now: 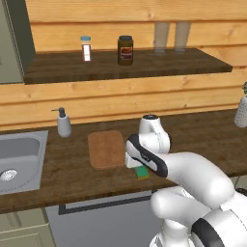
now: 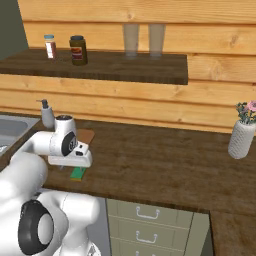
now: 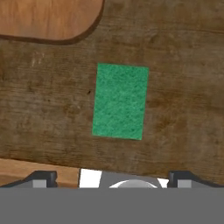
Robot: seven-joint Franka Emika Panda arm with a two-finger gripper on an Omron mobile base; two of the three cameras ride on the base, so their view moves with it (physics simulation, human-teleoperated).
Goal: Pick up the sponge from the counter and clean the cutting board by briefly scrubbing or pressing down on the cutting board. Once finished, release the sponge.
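Looking straight down in the hand view at the sponge (image 3: 120, 101), green top up, lying flat on the counter (image 3: 183, 65) near its front edge. Just beside the cutting board (image 3: 48, 18) but not touching, with a strip of dark wood showing between them. Gripper (image 3: 111, 177) hanging over the sponge, fingers (image 3: 41, 178) spread wide apart, one tip at each bottom corner, nothing between them, so open and empty. From the left base view, sponge (image 1: 142, 171) peeking out under the hand, right off the board's (image 1: 106, 148) near right corner. Same deal in the right base view: green square (image 2: 77, 173) poking out below the wrist, board (image 2: 86, 135) mostly hidden behind it. Soap dispenser (image 1: 63, 123) standing next to the sink (image 1: 19, 159), well left of the board. Up on the shelf (image 1: 159, 65), a small bottle (image 1: 86, 48) and a dark jar (image 1: 125, 50). White vase with flowers (image 2: 242, 132) way off at the right end of the counter.
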